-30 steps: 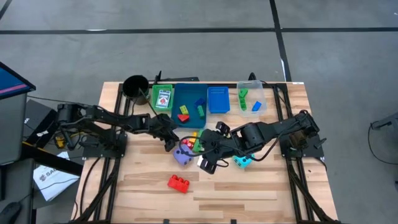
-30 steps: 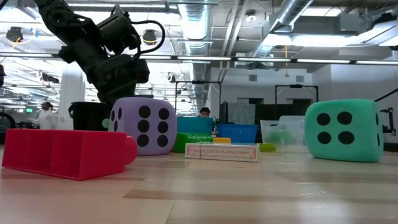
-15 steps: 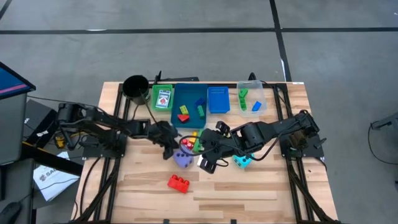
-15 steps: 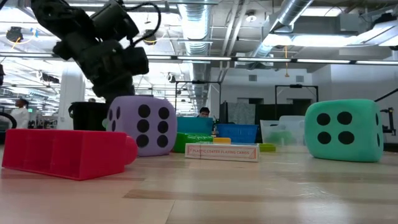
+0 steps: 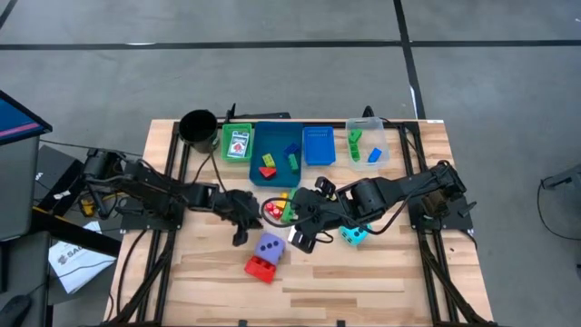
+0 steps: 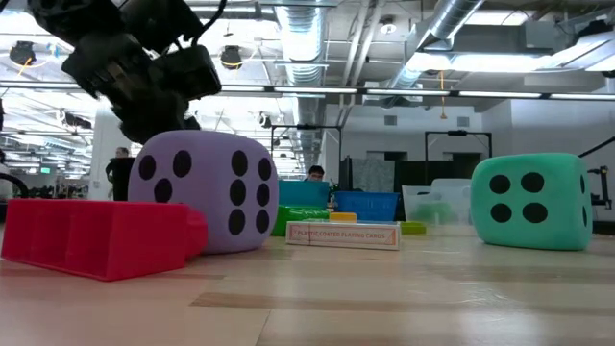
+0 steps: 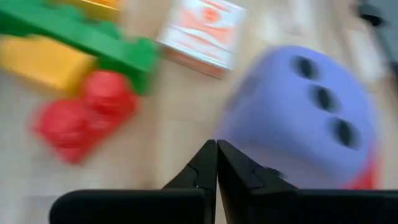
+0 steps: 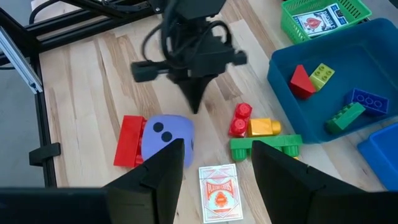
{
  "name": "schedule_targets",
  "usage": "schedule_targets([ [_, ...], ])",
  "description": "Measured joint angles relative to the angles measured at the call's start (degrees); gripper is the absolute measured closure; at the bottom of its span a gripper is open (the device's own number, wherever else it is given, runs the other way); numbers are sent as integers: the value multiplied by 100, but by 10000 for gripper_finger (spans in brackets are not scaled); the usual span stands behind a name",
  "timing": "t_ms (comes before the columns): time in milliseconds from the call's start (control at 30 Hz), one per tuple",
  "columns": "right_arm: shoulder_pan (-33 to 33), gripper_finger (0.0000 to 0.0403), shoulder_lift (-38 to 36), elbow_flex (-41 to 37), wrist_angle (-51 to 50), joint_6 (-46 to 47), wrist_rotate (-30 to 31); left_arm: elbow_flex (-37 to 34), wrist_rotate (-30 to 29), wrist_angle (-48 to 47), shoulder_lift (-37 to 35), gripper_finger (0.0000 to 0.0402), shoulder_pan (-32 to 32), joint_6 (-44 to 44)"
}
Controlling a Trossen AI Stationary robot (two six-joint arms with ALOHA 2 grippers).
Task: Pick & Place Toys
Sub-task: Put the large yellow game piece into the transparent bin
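Though blurred, left gripper [image 7: 216,163] pinched empty – purple dice [image 5: 270,245] hides red brick [image 5: 260,268], right gripper [image 8: 214,163] parted

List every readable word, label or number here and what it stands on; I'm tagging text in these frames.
"PLASTIC COATED PLAYING CARDS": faint, probable reading, on the edge of the card box lying on the table.
Card box face in the right wrist view: orange pattern, print too small to read.
Card pack in the green tray: design only, unreadable.
Dice: dots only, no numerals.
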Motion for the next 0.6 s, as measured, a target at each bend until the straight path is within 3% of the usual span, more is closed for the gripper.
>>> schedule_targets([
  [100, 1, 219, 0, 0, 0, 0, -16, 0, -543, 5, 0, 399, 186, 109],
  [200, 5, 219, 0, 0, -2, 0, -16, 0, -711, 7, 0, 399, 372, 658],
  [433, 5, 219, 0, 0, -3, 0, -18, 0, -443, 0, 0, 395, 460, 2223],
  [600, 5, 219, 0, 0, -4, 0, -18, 0, -144, -63, 0, 360, 458, 2428],
])
